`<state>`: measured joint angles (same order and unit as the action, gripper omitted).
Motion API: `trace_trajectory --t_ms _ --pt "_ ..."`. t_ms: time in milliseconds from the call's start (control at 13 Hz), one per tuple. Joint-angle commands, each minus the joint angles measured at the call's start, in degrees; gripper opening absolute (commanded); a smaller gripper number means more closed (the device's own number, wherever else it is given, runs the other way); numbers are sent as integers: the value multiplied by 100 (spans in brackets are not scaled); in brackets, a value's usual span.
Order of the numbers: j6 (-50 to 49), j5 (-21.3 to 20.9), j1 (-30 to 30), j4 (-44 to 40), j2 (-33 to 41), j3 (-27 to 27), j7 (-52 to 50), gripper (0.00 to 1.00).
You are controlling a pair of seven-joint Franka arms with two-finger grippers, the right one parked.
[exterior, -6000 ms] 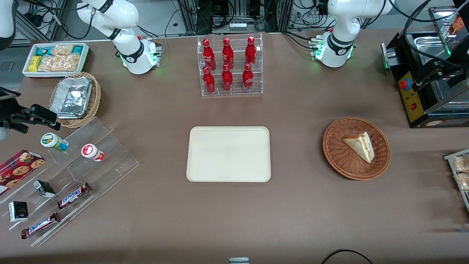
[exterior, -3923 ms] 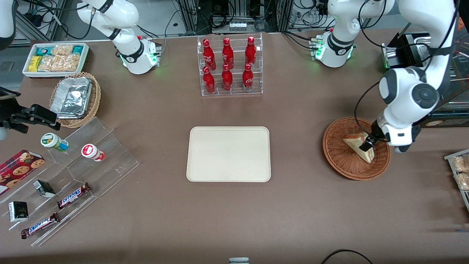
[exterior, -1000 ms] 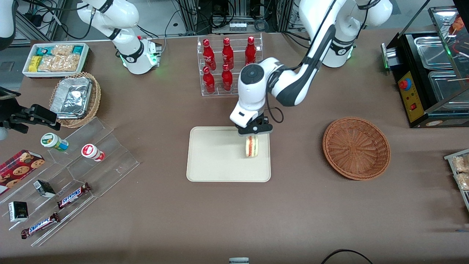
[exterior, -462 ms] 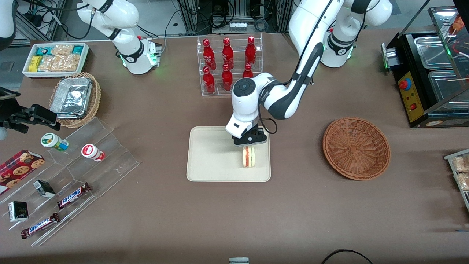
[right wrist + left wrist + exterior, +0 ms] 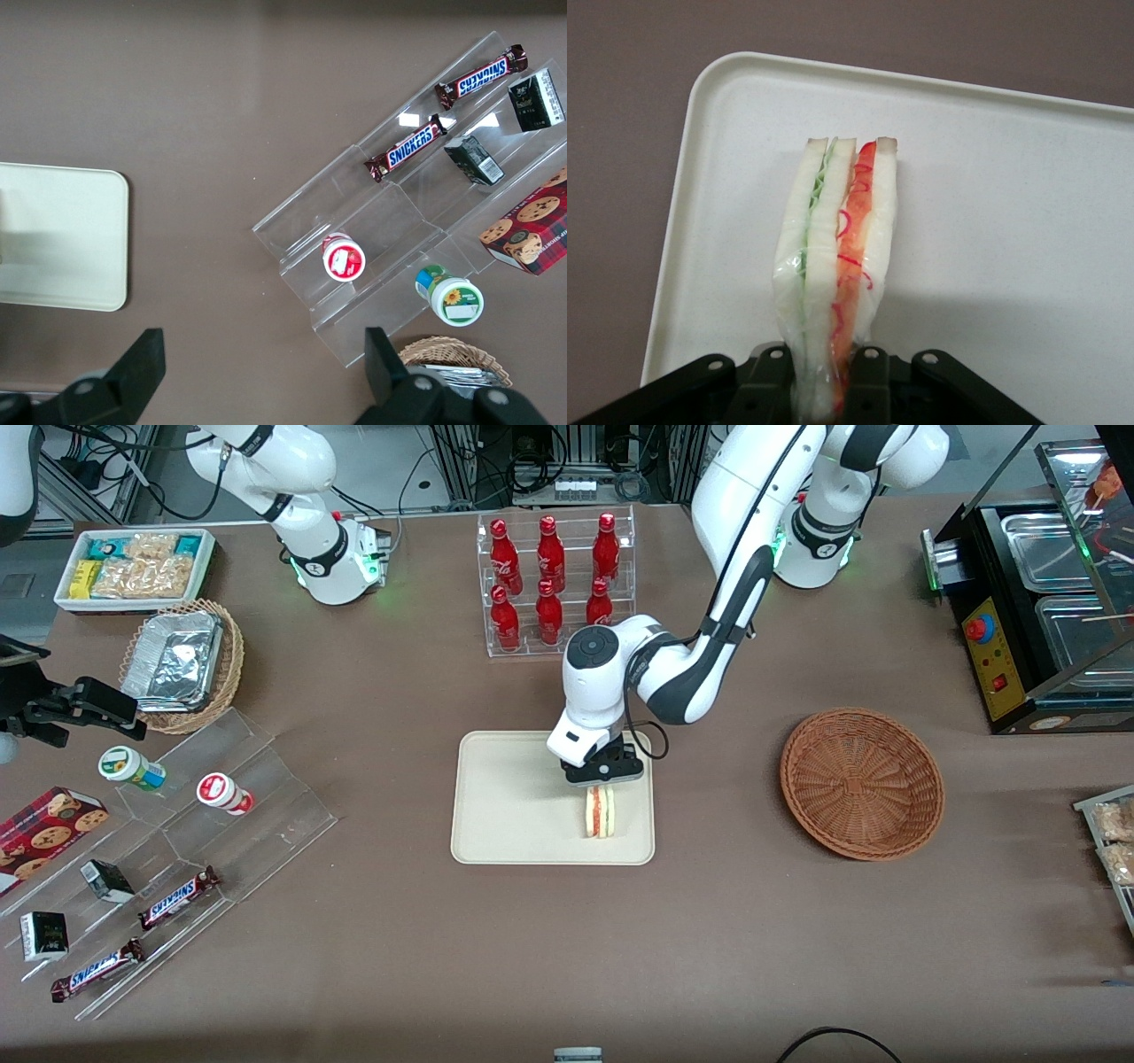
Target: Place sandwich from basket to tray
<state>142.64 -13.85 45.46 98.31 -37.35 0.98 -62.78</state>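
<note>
We see the gripper [image 5: 601, 778] low over the tray [image 5: 505, 797], and its two fingers [image 5: 868, 390] squeeze the sandwich [image 5: 600, 812] between them. The sandwich stands on its edge, with its red and green layers showing, near the tray's corner that is closest to the front camera and toward the working arm's end of the table. The basket [image 5: 861, 782] sits on the table well apart from the tray, nearer the working arm's end, with nothing in it.
</note>
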Motion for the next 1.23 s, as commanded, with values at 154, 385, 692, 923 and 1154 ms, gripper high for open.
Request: trace_trajectory --t_ms 154,385,692,923,1154 --pt "80 -215 24 -137 -89 69 -120 100" --pt "-156 -198 -37 -146 226 60 -164 100" --pt "-1385 13 -177 -163 1253 69 -365 100" --pt "-2335 49 -397 -163 2053 60 -375 100" --pt "-2933 197 -870 -163 2739 60 -218 100"
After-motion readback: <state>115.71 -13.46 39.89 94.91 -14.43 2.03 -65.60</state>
